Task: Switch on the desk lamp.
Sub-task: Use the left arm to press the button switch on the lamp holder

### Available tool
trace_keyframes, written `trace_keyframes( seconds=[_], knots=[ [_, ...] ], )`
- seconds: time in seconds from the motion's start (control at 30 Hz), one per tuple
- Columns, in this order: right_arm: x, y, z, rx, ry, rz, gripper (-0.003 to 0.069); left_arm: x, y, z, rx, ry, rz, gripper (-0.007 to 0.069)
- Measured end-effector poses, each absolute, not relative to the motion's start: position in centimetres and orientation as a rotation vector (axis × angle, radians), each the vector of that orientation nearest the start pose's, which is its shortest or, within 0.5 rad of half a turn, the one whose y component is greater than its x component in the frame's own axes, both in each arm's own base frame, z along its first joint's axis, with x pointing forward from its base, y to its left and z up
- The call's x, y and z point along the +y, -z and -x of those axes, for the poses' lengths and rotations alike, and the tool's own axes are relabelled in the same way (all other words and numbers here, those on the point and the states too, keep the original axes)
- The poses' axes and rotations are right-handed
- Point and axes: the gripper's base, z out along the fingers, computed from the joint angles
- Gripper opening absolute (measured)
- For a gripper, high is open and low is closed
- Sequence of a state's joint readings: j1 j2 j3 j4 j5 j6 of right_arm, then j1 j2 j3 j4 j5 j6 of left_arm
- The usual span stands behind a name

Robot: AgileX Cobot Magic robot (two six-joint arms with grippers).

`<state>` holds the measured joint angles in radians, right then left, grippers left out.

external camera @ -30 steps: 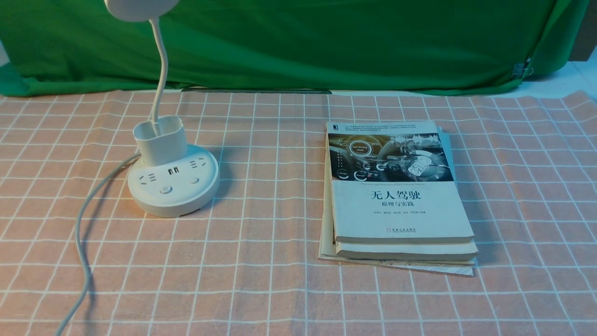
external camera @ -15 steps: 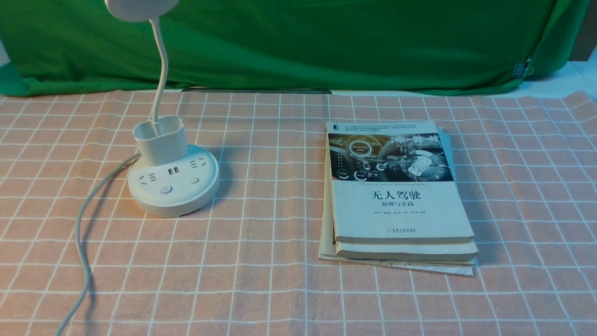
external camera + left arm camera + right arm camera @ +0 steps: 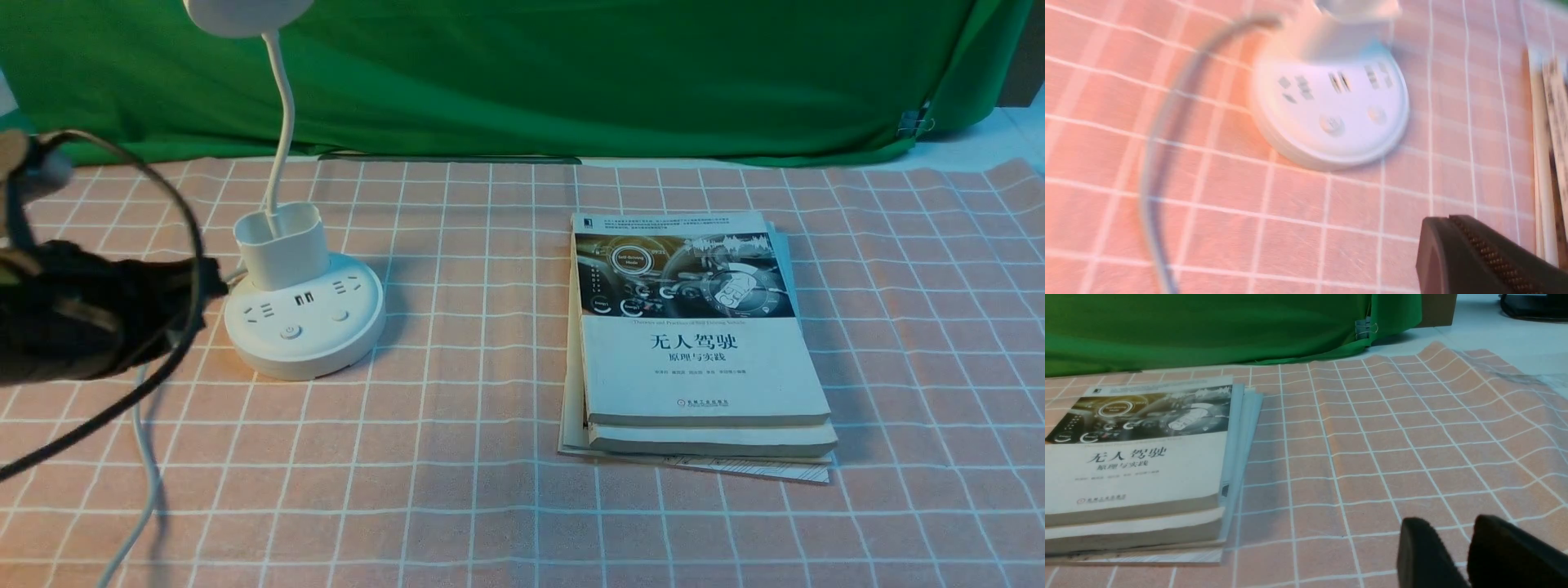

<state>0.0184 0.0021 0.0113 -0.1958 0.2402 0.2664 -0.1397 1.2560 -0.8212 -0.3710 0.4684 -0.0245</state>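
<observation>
The white desk lamp stands at the left on the checked cloth: round base (image 3: 304, 327) with sockets and two buttons, cup-like holder (image 3: 280, 245), thin gooseneck (image 3: 284, 122), and a head (image 3: 245, 12) cut off by the top edge. Its grey-white cord (image 3: 143, 425) trails toward the front. My left gripper (image 3: 214, 282), blurred, is just left of the base, apart from it. In the left wrist view its fingers are pressed together, shut and empty (image 3: 1447, 222), with the base (image 3: 1355, 139) ahead. My right gripper (image 3: 1449, 526) hovers low over bare cloth, narrowly open and empty.
A stack of books (image 3: 702, 343) lies right of centre; in the right wrist view the books (image 3: 1139, 457) are well off to one side of the gripper. A green backdrop (image 3: 571, 73) hangs along the table's far edge. A black arm cable (image 3: 192, 245) loops near the lamp.
My left arm has come into the front view from the left edge and now reaches toward the lamp base. Lamp and books have not moved.
</observation>
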Motion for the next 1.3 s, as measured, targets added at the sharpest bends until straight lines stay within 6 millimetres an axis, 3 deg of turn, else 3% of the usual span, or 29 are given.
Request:
trace_keyframes(
  seconds=[0.03,0.23,0.5,0.8,1.3],
  knots=[
    [-0.3,-18.8,-5.6,1.731,-0.029,-0.084,0.0239,-5.1,-27.8,-25.2,2.373,0.433,0.175,0.0021],
    [-0.3,-18.8,-5.6,1.731,-0.029,-0.084,0.0239,-8.8,-24.9,-32.0,2.542,0.322,-0.057,0.0021],
    [-0.3,-18.8,-5.6,1.731,-0.029,-0.084,0.0239,-10.9,-21.0,-37.8,2.625,0.147,-0.121,0.0021],
    [-0.3,-18.8,-5.6,1.731,-0.029,-0.084,0.0239,-11.3,-18.7,-39.6,2.613,0.131,-0.137,0.0021],
    [-0.3,-18.8,-5.6,1.731,-0.029,-0.084,0.0239,-11.3,-18.5,-39.7,2.620,0.118,-0.149,0.0021]
  ],
)
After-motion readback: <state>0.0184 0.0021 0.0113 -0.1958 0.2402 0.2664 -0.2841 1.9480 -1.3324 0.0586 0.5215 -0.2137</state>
